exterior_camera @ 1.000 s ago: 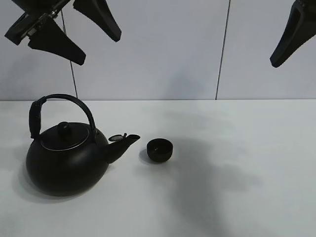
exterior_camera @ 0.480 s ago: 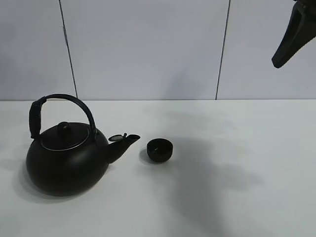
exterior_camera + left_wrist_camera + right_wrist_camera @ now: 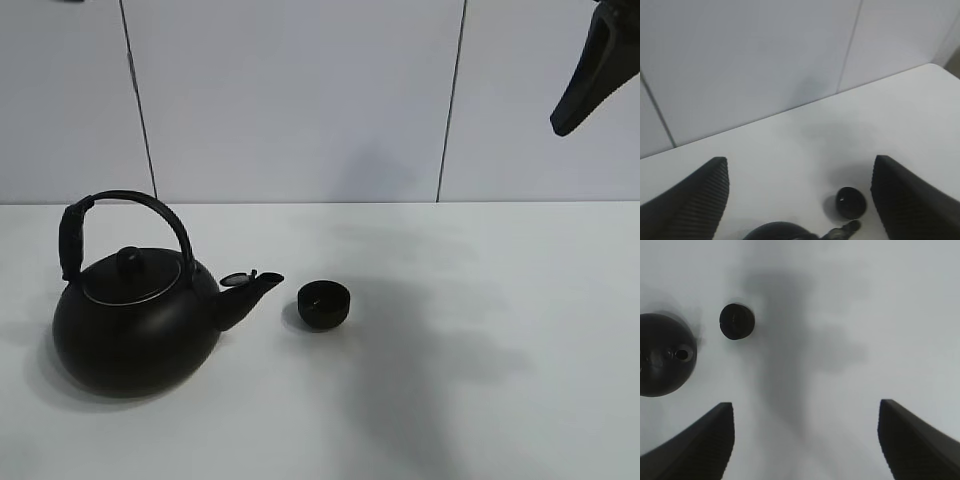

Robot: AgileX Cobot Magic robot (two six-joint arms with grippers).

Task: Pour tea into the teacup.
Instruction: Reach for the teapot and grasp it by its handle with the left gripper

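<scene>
Teacup [image 3: 324, 305] looks light, so grasp the likely heavy kettle [image 3: 135, 330] by its arched handle [image 3: 130, 195]; left gripper [image 3: 799, 167] and right gripper [image 3: 805, 412] stand open.

The white bench [image 3: 500, 260] carried a big black kettle [image 3: 135, 335] toward its left and the small teacup [image 3: 324, 305] just beside the kettle's spout [image 3: 262, 284], apparently not touching it; the cup's dark inside was unreadable.

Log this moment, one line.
small matte-black teacup: upright beside spout | big black arched-handle kettle: ungripped | left gripper: open, aloft | right gripper: open, aloft
</scene>
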